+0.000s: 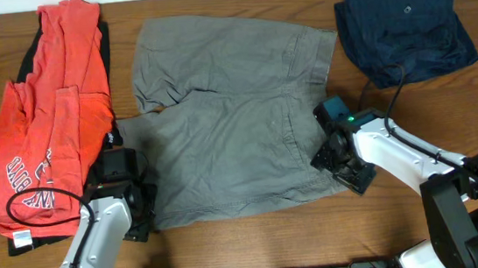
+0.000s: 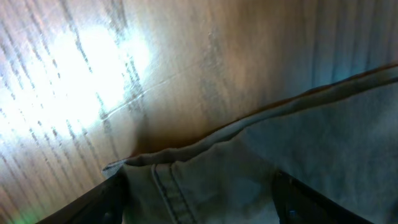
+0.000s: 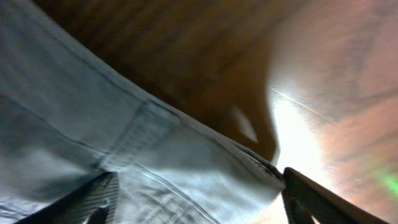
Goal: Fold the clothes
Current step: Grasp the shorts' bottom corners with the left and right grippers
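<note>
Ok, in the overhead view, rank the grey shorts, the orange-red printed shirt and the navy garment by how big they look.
1. Grey cotton shorts, spread flat: clearly largest.
2. Orange-red printed shirt, bunched lengthwise.
3. Navy blue crumpled garment: smallest, though it is heaped up.

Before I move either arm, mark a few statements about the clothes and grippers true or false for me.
1. The gray shorts lie spread out in the middle. True.
2. The navy garment sits on the left side. False: it is at the far right; the orange shirt is on the left.
3. The left gripper is at the shorts' near left corner. True.
4. The right gripper is shut on the navy garment. False: it is open at the shorts' right edge.
</note>
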Action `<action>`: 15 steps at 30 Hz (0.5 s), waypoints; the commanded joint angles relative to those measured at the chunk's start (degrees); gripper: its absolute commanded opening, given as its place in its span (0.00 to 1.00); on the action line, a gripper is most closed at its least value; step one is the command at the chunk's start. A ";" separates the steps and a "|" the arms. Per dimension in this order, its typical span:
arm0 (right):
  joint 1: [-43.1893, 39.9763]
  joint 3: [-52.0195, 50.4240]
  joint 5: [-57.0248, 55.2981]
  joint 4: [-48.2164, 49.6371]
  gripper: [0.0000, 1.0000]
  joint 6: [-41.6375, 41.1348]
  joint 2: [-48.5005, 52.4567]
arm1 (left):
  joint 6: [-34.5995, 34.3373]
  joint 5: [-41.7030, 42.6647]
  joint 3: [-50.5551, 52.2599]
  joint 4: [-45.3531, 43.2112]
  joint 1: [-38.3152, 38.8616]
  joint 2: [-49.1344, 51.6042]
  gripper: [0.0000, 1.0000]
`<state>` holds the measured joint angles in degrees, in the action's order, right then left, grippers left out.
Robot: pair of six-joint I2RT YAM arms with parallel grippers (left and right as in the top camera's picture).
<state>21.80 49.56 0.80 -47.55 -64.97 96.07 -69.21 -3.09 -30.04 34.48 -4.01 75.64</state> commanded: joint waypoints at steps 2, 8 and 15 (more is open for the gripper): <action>0.70 -1.73 -0.13 3.39 0.72 -0.39 6.69 | -0.57 -1.03 2.62 -3.76 -0.15 5.95 0.76; 0.33 -1.70 0.96 4.68 0.38 1.92 7.17 | -0.57 -0.98 2.62 -4.04 -0.15 9.22 0.33; -0.26 -1.40 1.29 4.61 0.01 9.79 6.62 | 2.69 0.35 2.16 -3.96 -0.15 9.35 0.06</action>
<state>21.96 51.20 3.70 -44.82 -60.82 98.08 -68.99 -6.37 -32.25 31.53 -3.97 79.99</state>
